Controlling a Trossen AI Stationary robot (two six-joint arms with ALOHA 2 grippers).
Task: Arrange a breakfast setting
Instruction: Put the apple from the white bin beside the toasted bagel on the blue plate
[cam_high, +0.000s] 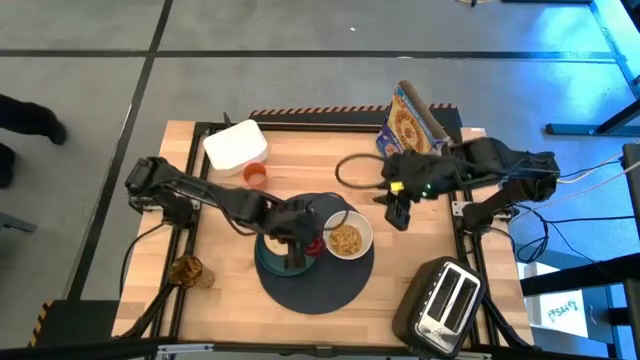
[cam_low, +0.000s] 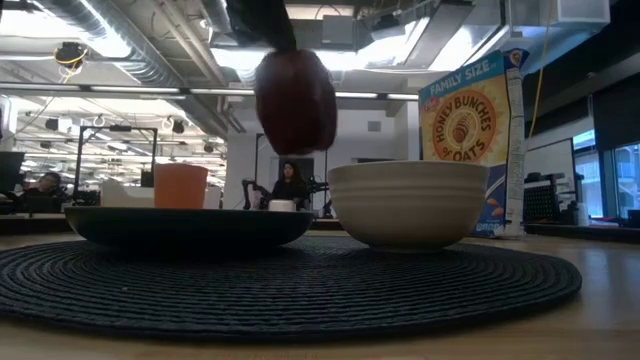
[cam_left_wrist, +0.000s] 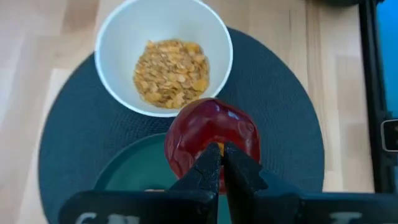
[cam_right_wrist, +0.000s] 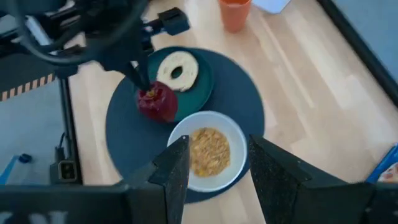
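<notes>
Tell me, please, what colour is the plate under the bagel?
The plate is teal, clearest in the right wrist view, where the bagel lies on it.

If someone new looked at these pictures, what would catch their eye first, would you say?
Probably the red apple, hanging by its stem from the left gripper over the edge of the teal plate, where a bagel lies. Next, the white bowl of cereal beside it on the dark mat.
</notes>
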